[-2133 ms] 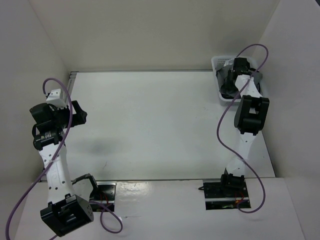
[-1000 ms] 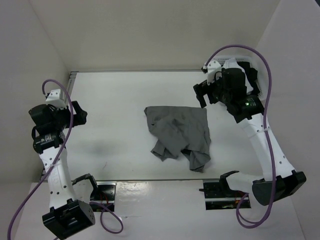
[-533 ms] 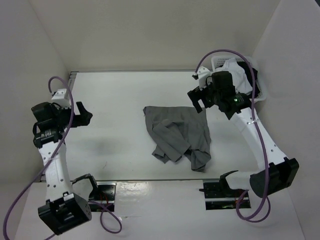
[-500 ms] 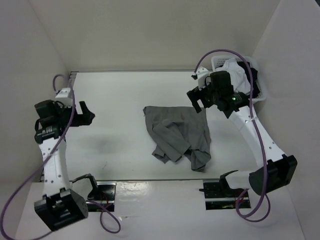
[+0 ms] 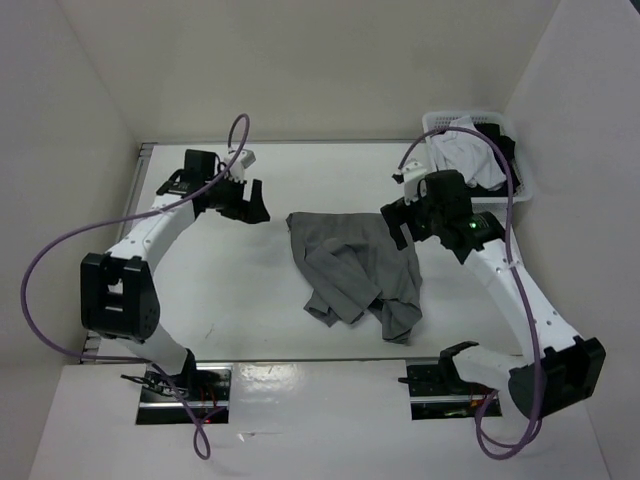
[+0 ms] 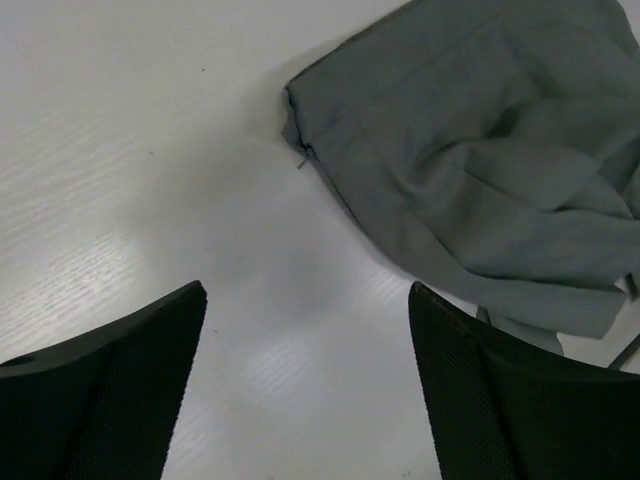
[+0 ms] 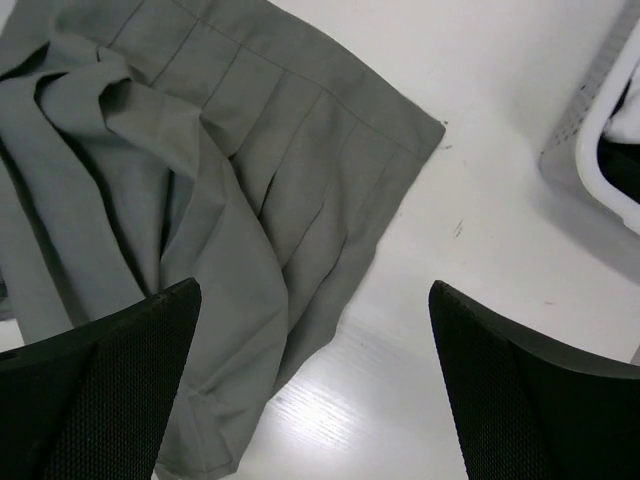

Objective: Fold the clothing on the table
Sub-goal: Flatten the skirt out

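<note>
Skirt (image 5: 355, 275) lies crumpled mid-frame on the bench (image 5: 230, 290), with no fold made, so I judge the whole job is left. Left jaws by its upper-left corner and right jaws over its upper-right edge gape wide, empty.

grey skirt (image 5: 358, 270) crumpled, mid white table (image 5: 250, 290)
</note>
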